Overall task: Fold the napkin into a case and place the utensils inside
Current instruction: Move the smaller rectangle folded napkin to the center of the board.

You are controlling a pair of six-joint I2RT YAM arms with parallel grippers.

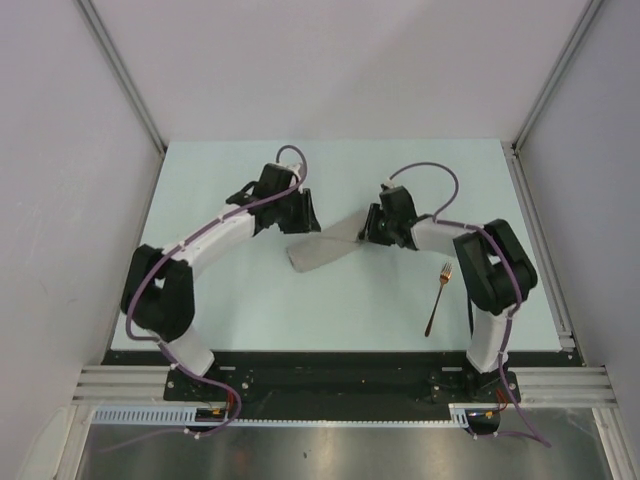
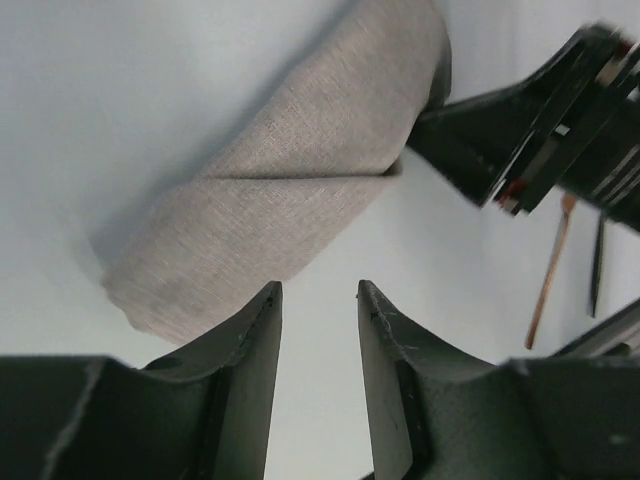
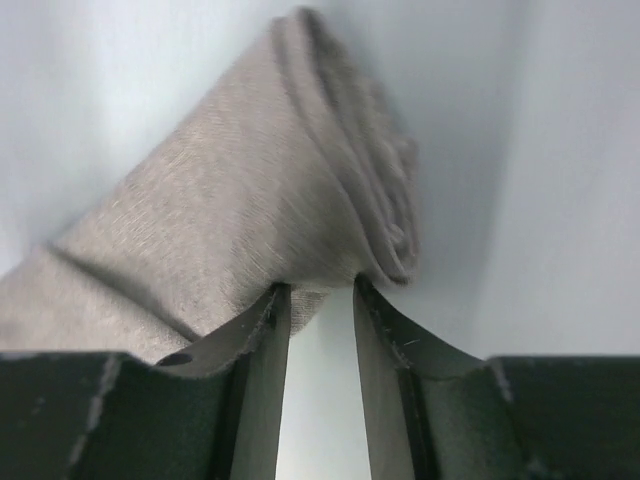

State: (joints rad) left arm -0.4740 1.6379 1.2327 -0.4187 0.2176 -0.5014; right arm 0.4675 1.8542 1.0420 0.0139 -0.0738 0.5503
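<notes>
Two grippers flank the folded grey-beige cloth napkin (image 1: 322, 247) lying slantwise mid-table: the left gripper (image 2: 318, 288) released and empty beside its long edge, the right gripper (image 3: 320, 286) narrowly parted at its far-right end, grasp unclear.

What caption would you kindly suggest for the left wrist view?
Left hand open and empty before the folded napkin, fork and black utensil lying beyond.
</notes>
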